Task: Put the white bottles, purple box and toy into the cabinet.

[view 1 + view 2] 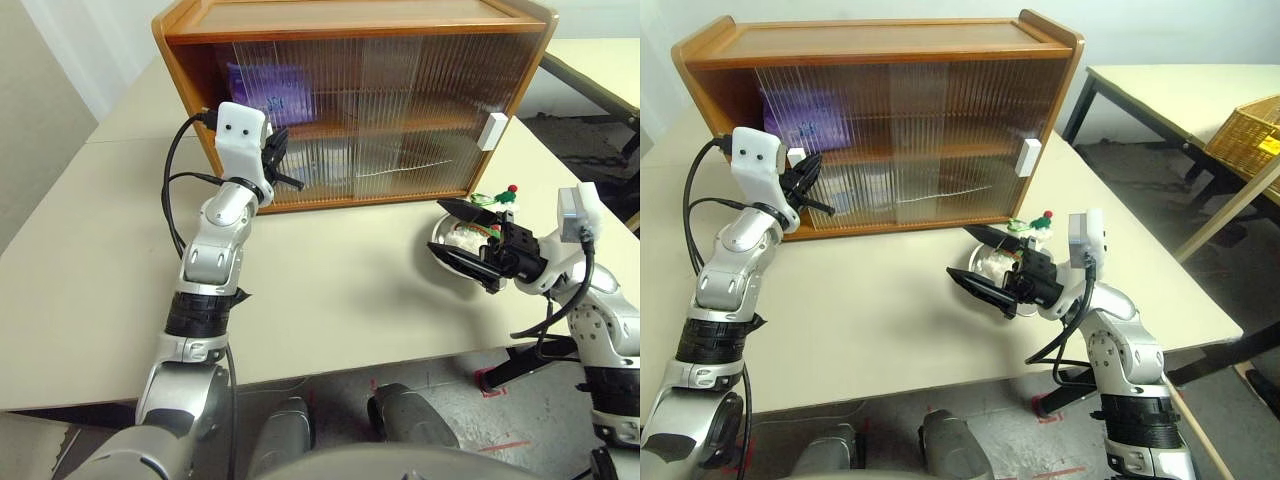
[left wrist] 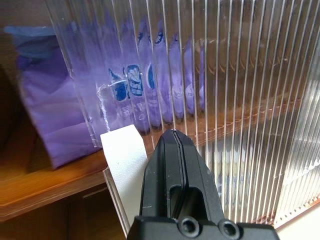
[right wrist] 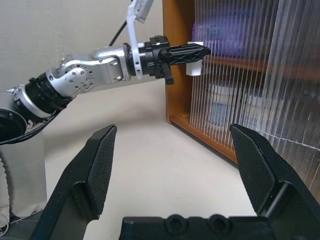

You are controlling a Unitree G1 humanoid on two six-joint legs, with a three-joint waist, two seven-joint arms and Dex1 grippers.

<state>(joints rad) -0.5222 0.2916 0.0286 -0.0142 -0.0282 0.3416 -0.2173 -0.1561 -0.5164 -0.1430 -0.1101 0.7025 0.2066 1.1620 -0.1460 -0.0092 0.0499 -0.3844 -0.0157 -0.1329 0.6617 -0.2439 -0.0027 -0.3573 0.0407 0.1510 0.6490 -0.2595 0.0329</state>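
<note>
Fingers of the left end effector [image 1: 279, 160] are pressed together beside the cabinet [image 1: 350, 100] door's white handle [image 2: 125, 160]. The right end effector [image 1: 462, 238] is spread wide above the toy [image 1: 470, 238] in its steel bowl [image 1: 992, 262] on the bench [image 1: 340, 290]. The purple box [image 1: 268, 90] is seen on the upper shelf.

Obscured items, cabinet [image 1: 350, 30] and bowl [image 1: 445, 245]
Purple box [image 2: 75, 95] and white bottles [image 3: 220, 107] smeared behind ribbed doors, centre frame; toy [image 1: 480, 225] half-hidden at right by the right gripper [image 1: 460, 240].
</note>
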